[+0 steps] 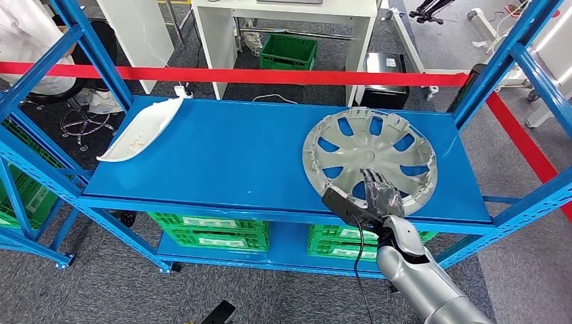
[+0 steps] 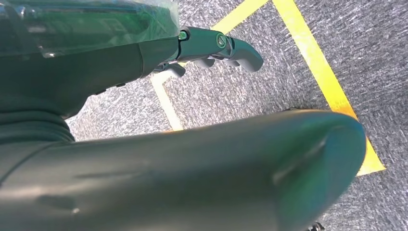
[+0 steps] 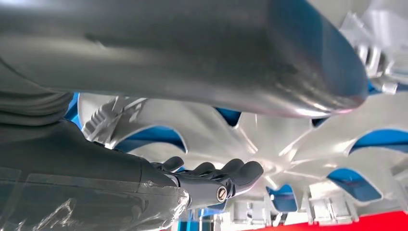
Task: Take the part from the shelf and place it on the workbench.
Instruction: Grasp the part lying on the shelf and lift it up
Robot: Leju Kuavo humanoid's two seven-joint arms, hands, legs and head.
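A silver wheel cover point(image 1: 369, 160) lies flat on the right half of the blue shelf point(image 1: 229, 155). My right hand point(image 1: 381, 192) reaches over the shelf's front edge and lies spread above the cover's near rim, holding nothing. In the right wrist view the cover's spokes point(image 3: 269, 139) sit just beyond the dark fingers point(image 3: 211, 175), with the thumb apart from them. A white curved panel point(image 1: 138, 131) rests at the shelf's left end. My left hand point(image 2: 211, 45) hangs over the grey floor with nothing in it, its fingers loosely bent.
Blue uprights point(image 1: 502, 64) frame the shelf on both sides. A red tape point(image 1: 270, 75) runs behind it. Green crates point(image 1: 209, 231) stand on the lower level. A person point(image 1: 34, 40) sits at the back left. Yellow lines point(image 2: 317, 62) mark the floor.
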